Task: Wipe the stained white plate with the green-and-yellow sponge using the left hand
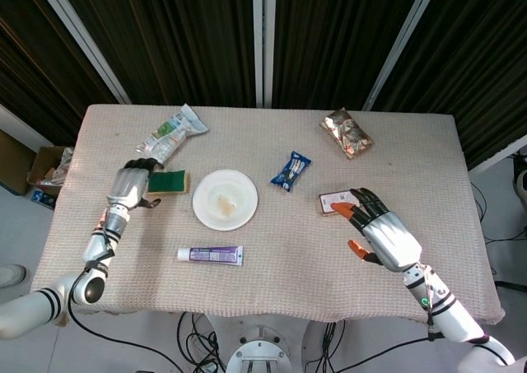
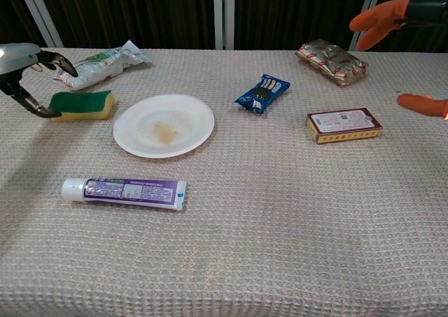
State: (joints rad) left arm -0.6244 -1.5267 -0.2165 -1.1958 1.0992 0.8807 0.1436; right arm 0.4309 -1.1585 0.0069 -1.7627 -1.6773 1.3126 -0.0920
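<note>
The white plate (image 1: 225, 199) (image 2: 164, 124), with a brownish stain at its middle, lies left of the table's centre. The green-and-yellow sponge (image 1: 169, 181) (image 2: 82, 104) lies flat just left of it, green side up. My left hand (image 1: 130, 187) (image 2: 28, 68) hovers at the sponge's left end with fingers curled and apart, holding nothing; its fingertips (image 2: 49, 111) are close to the sponge. My right hand (image 1: 381, 235) is raised at the right, fingers spread and empty; only its orange fingertips (image 2: 381, 16) show in the chest view.
A toothpaste tube (image 1: 211, 254) (image 2: 124, 192) lies in front of the plate. A green-white pouch (image 1: 171, 131) sits behind the sponge. A blue snack pack (image 1: 291, 169), a small box (image 1: 338, 201) and a shiny foil bag (image 1: 347, 132) lie to the right.
</note>
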